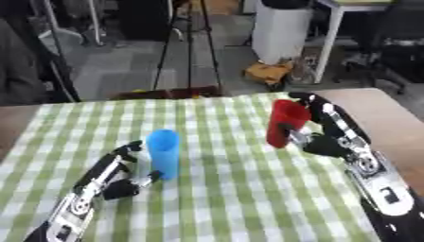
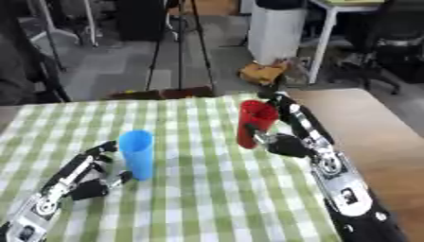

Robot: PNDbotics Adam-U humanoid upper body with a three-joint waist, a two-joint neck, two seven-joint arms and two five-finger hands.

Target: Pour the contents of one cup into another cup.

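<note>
Looked like an office or lab space doubling as a test area. The wooden table [image 1: 389, 111] had a green-and-white checked cloth [image 1: 224, 189] thrown over it, and behind it stood a black tripod [image 1: 189, 47] on grey carpet [image 1: 124, 66], a white desk leg [image 1: 333, 40], a white bin-like cylinder [image 1: 281, 33] and a dark office chair [image 1: 397, 42].

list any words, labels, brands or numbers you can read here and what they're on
None can be read.
Red cup, in the right hand: plain, no print showing.
Blue cup, by the left hand: plain too.
Green checked tablecloth: pattern only.
Things on the floor behind the table: too blurred to tell.
</note>
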